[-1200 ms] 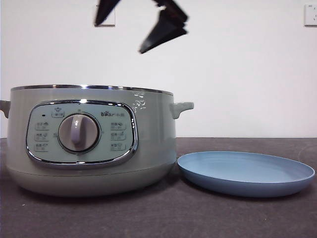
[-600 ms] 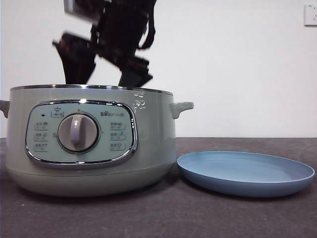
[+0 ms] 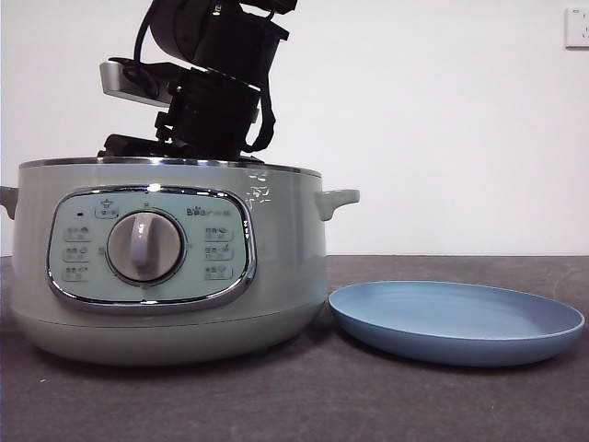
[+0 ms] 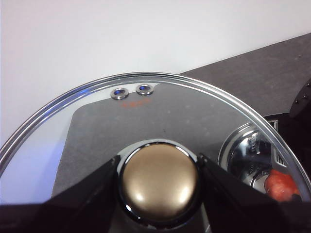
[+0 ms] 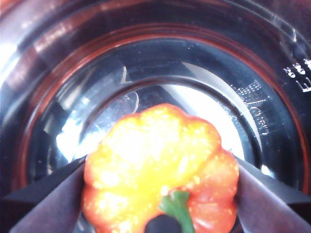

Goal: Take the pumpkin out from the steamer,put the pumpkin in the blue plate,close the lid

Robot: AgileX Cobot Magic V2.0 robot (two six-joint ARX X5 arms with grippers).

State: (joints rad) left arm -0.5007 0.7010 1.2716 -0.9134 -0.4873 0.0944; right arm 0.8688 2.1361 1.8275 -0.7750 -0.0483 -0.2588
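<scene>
Pumpkin flanked by right gripper inside steamer.

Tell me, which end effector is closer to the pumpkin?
The right end effector: it is inside the steamer, jaws on either side of the pumpkin. The left end effector holds the lid off to the side.

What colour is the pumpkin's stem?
Green: the stem curves from the orange-red pumpkin. Clearest in the right wrist view.
</scene>
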